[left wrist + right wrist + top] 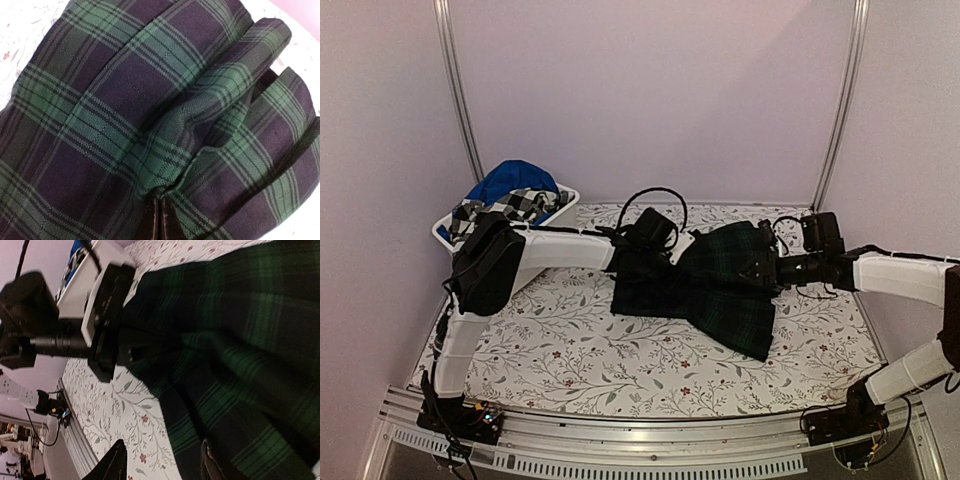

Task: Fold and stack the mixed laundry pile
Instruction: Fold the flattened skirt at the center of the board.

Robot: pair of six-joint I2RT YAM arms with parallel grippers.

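Observation:
A dark green-navy tartan garment (710, 290) lies rumpled on the floral table, and it fills the left wrist view (125, 100). My left gripper (638, 252) is near its middle, its jaws pressed together (160, 222) with a fold of tartan pinched between them. My right gripper (758, 268) hovers over the garment's right part. Its jaws stand apart (162, 466), one finger over the bare tablecloth and the other over the tartan (240, 340), gripping nothing. A bright blue garment (510, 180) and a black-and-white checked shirt (512, 206) sit heaped in the tub.
The white plastic tub (443, 233) stands at the back left corner, against the wall. The floral tablecloth (580, 350) covers the table in front of the tartan. The left arm's wrist (107, 315) shows in the right wrist view, close to the tub (75, 290).

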